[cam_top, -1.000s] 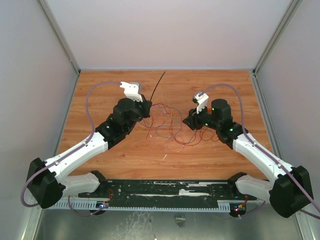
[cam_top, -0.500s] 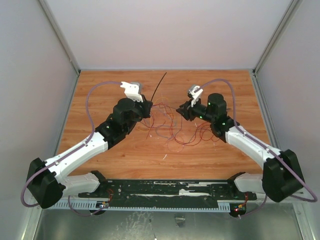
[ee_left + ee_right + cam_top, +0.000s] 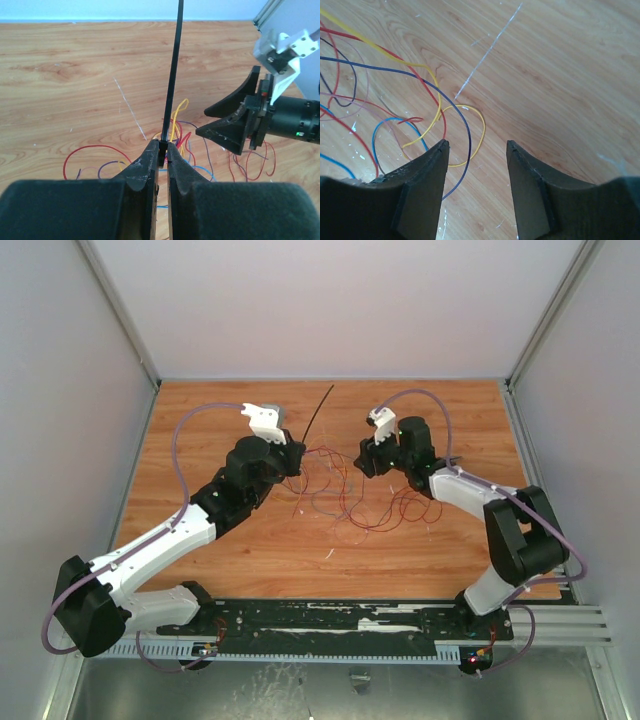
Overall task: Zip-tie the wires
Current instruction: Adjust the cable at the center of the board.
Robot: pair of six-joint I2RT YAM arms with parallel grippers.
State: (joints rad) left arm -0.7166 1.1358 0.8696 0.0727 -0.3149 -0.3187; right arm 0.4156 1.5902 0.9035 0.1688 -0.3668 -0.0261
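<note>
While the left claw (image 3: 164, 145) pinches the zip tie (image 3: 172, 85) by its lower end at the bottom centre of the left wrist view, the strip's long axis runs straight up the frame, away from the claw. Just beyond the tips, the wires (image 3: 345, 495) sprawl loose on the worktop (image 3: 200, 430), at the centre of the top view, between both arms. Farther off, right of centre, the right claw (image 3: 201, 120) stands spread and empty, pointing left toward the strip, with a few strands under its gap. Being the only free arm, it likely has to gather strands toward the tie.
</note>
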